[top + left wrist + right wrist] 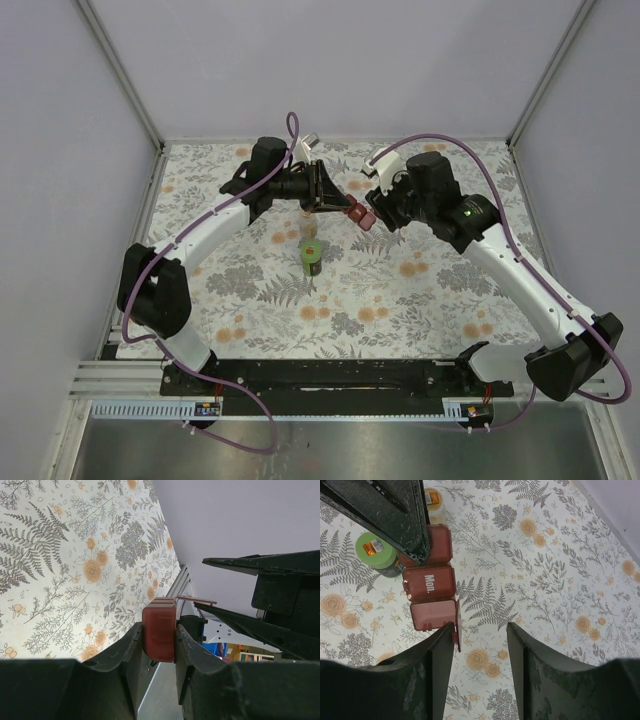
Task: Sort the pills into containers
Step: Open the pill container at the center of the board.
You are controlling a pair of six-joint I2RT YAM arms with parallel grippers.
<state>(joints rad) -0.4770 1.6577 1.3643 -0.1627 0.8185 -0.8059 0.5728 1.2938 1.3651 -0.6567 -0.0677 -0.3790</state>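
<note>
A dark-red pill box (429, 582) with compartments is held at one end by my left gripper (159, 628), whose fingers are shut on it (159, 615). The middle lid reads "Mon."; the end compartment (432, 615) stands with its lid (456, 630) hinged open. My right gripper (481, 630) is open over the cloth, its left finger (440, 650) right beside that open lid. From above, the two grippers (335, 200) (370, 205) meet at the box (355, 213). A green bottle (313, 260) and a pale-and-orange bottle (309, 232) stand close by. No pills show.
A floral cloth (400, 290) covers the table, walled in by lilac panels on three sides. The green bottle (375, 550) and the pale bottle (434, 500) stand just left of the box. The arm bases sit on a black rail (330, 375) at the near edge.
</note>
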